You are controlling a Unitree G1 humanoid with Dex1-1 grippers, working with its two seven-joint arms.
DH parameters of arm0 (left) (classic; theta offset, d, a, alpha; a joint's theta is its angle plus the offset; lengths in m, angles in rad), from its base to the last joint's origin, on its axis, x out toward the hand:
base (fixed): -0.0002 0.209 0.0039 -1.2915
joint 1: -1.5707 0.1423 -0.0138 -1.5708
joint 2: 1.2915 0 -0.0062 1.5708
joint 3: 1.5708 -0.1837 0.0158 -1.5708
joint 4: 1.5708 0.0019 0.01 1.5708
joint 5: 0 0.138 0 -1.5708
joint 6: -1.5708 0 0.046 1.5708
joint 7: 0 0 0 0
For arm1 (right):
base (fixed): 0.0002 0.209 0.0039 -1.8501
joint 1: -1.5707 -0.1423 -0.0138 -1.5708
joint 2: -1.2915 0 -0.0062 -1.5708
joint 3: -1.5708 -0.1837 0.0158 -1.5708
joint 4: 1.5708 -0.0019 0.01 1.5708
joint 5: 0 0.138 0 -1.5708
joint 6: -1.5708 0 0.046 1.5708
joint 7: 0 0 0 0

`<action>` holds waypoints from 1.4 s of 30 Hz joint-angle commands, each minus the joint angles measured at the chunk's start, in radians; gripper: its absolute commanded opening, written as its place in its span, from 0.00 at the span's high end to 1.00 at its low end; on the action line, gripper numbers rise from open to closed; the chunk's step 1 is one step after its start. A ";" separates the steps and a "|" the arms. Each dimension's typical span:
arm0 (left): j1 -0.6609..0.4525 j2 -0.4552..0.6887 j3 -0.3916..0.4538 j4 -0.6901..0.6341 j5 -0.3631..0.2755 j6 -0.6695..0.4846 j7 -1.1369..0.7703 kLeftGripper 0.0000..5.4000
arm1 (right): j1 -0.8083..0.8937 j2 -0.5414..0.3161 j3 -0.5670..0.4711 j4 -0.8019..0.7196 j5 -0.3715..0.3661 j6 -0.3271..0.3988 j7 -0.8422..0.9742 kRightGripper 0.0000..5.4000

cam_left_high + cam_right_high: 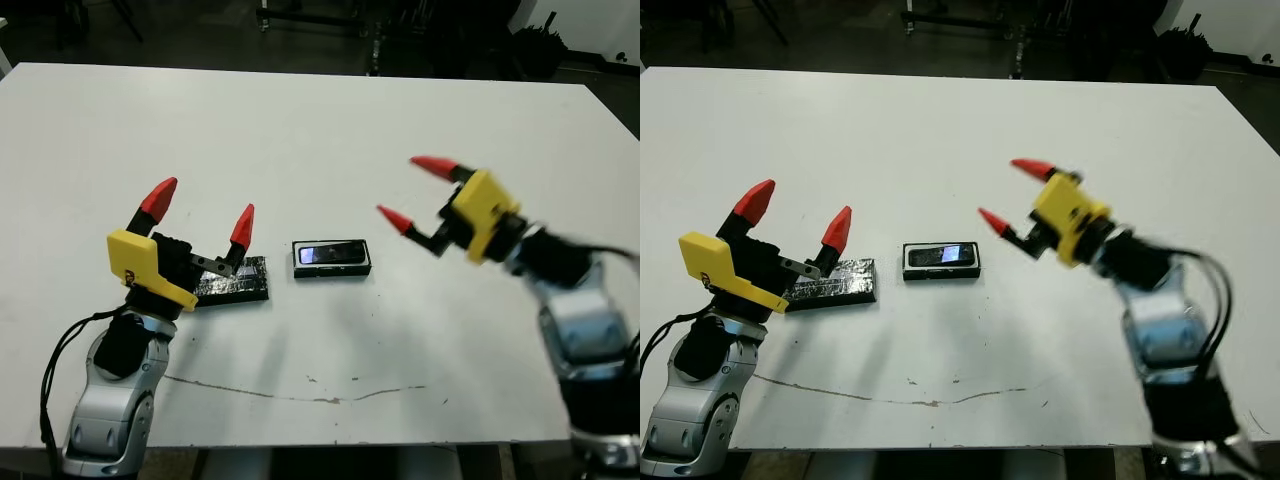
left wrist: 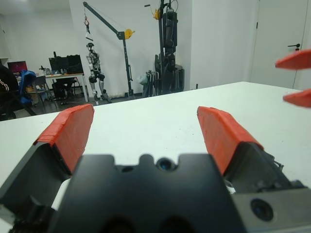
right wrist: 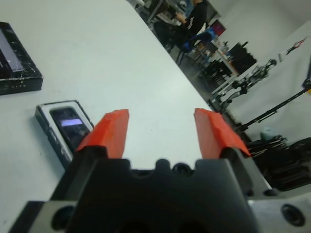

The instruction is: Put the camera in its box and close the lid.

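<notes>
Camera (image 1: 333, 253) is seen lying inside the box (image 1: 332, 270), mid-table. Lid (image 1: 236, 281) is laid flat just left of the box, off it. Left gripper (image 1: 200, 212) is spread wide above the lid; right gripper (image 1: 414, 189) is spread, raised right of the box.

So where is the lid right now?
The lid lies flat on the table, left of the box that holds the camera, just behind the left tool.
</notes>
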 commanded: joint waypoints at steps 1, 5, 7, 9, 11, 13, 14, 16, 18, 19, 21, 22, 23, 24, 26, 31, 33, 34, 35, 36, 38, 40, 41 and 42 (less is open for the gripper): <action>0.010 0.000 0.000 0.005 0.003 -0.002 -0.001 0.00 | 0.014 0.030 0.037 0.040 -0.020 -0.021 -0.050 0.45; 0.011 0.001 0.001 0.006 0.002 -0.001 -0.002 0.00 | 0.009 0.079 0.078 0.062 -0.043 -0.014 -0.112 0.55; 0.013 -0.001 0.001 0.004 -0.003 0.002 -0.002 0.00 | 0.002 0.093 0.097 0.067 -0.058 0.001 -0.129 0.61; 0.014 -0.002 0.001 -0.001 -0.005 0.009 0.000 0.00 | -0.004 0.106 0.112 0.084 -0.072 -0.003 -0.146 0.66; 0.015 -0.003 0.000 -0.004 -0.005 0.012 0.001 0.00 | -0.011 0.115 0.126 0.100 -0.091 0.004 -0.160 0.70; 0.015 -0.002 0.000 -0.001 -0.008 0.008 -0.003 0.00 | -0.020 0.123 0.137 0.122 -0.108 0.008 -0.173 0.76; 0.015 -0.002 -0.001 -0.001 -0.006 0.007 -0.003 0.00 | -0.025 0.126 0.141 0.137 -0.117 0.010 -0.180 0.79; 0.016 -0.003 -0.002 -0.002 -0.004 0.008 -0.001 0.00 | -0.038 0.131 0.150 0.175 -0.136 0.013 -0.194 0.84; 0.018 -0.005 -0.003 -0.005 -0.005 0.011 0.001 0.00 | -0.048 0.133 0.157 0.214 -0.150 0.018 -0.199 0.89; 0.019 -0.006 -0.004 -0.005 -0.004 0.011 0.002 0.00 | -0.052 0.133 0.163 0.230 -0.156 0.027 -0.197 0.92; 0.019 -0.007 -0.005 -0.005 -0.003 0.007 0.002 0.00 | -0.051 0.131 0.173 0.256 -0.164 0.028 -0.195 0.98; 0.019 -0.006 -0.005 -0.004 0.000 0.004 0.002 0.00 | -0.046 0.128 0.179 0.266 -0.168 0.019 -0.194 1.00; 0.019 -0.007 -0.006 -0.004 0.000 0.005 0.003 0.00 | -0.038 0.122 0.188 0.273 -0.177 0.013 -0.191 1.00; 0.020 -0.007 -0.006 -0.005 -0.001 0.007 0.003 0.00 | -0.031 0.116 0.198 0.281 -0.184 0.004 -0.187 1.00; 0.021 -0.010 -0.005 -0.008 -0.008 0.011 0.001 0.00 | -0.018 0.105 0.211 0.295 -0.192 -0.016 -0.181 1.00; 0.021 -0.010 -0.006 -0.005 -0.001 0.006 0.002 0.00 | 0.032 0.072 0.229 0.323 -0.198 -0.056 -0.157 1.00; 0.021 -0.011 -0.006 -0.004 0.000 0.003 0.003 0.00 | 0.053 0.060 0.230 0.325 -0.194 -0.066 -0.146 1.00; 0.021 -0.011 -0.006 -0.005 0.001 0.003 0.003 0.00 | 0.066 0.051 0.231 0.322 -0.193 -0.067 -0.138 1.00; 0.020 -0.011 -0.006 -0.004 0.002 0.003 0.003 0.00 | 0.077 0.043 0.232 0.318 -0.194 -0.067 -0.133 1.00; 0.020 -0.010 -0.006 -0.005 0.002 0.003 0.002 0.00 | 0.089 0.034 0.233 0.316 -0.197 -0.074 -0.132 1.00; 0.021 -0.008 -0.006 -0.004 0.002 0.004 0.000 0.00 | 0.114 0.023 0.234 0.300 -0.202 -0.077 -0.135 1.00; 0.021 -0.008 -0.006 -0.007 0.002 0.009 0.001 0.00 | 0.135 0.014 0.232 0.284 -0.201 -0.078 -0.133 1.00; 0.022 -0.008 -0.006 -0.008 0.001 0.010 0.001 0.00 | 0.142 0.011 0.231 0.280 -0.200 -0.081 -0.133 1.00; 0.022 -0.008 -0.007 -0.008 0.000 0.011 0.001 0.00 | 0.147 0.008 0.230 0.278 -0.198 -0.085 -0.132 1.00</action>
